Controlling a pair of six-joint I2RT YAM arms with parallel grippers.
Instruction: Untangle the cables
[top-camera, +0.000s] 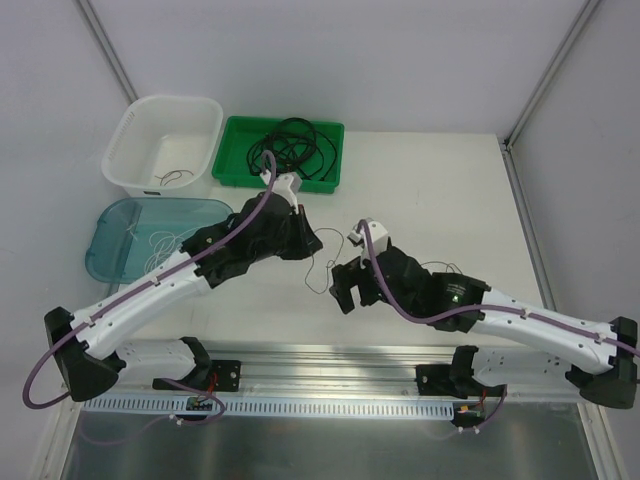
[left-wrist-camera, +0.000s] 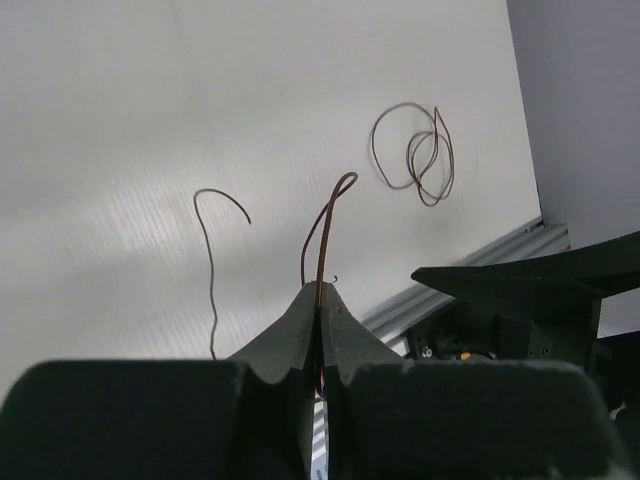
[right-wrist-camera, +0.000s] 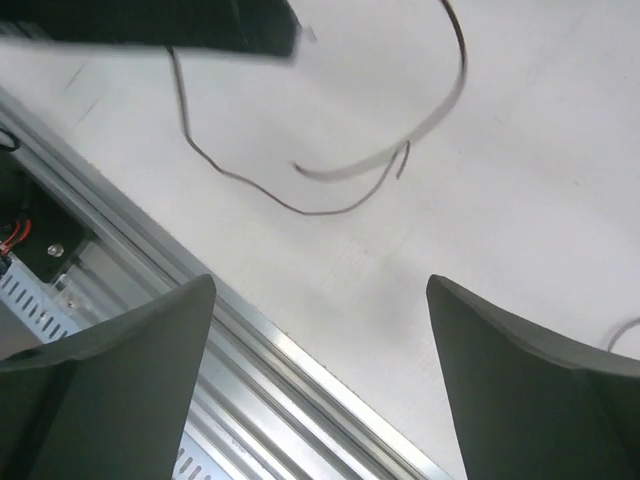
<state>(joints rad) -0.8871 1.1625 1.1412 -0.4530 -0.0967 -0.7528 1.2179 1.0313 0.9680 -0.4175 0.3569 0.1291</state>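
Observation:
My left gripper (left-wrist-camera: 322, 292) is shut on a hair-thin brownish wire (left-wrist-camera: 322, 235) that rises from between the fingertips and loops over. One loose strand (left-wrist-camera: 210, 260) hangs beside it, and a small coil of the same thin wire (left-wrist-camera: 415, 155) lies on the table. In the top view the left gripper (top-camera: 308, 241) holds this wire (top-camera: 317, 274) high above the table centre. My right gripper (top-camera: 345, 293) is close beside it, open and empty; in its wrist view it (right-wrist-camera: 320, 290) hovers over the table edge, below the wire (right-wrist-camera: 300, 205). Black cables (top-camera: 294, 146) lie in the green tray (top-camera: 232, 170).
A white tub (top-camera: 135, 135) at the back left holds a thin wire piece (top-camera: 176, 178). A blue translucent tray (top-camera: 105, 240) holds a thin white cable (top-camera: 162, 241). A metal rail (top-camera: 330, 360) runs along the near table edge and also shows in the right wrist view (right-wrist-camera: 250, 350).

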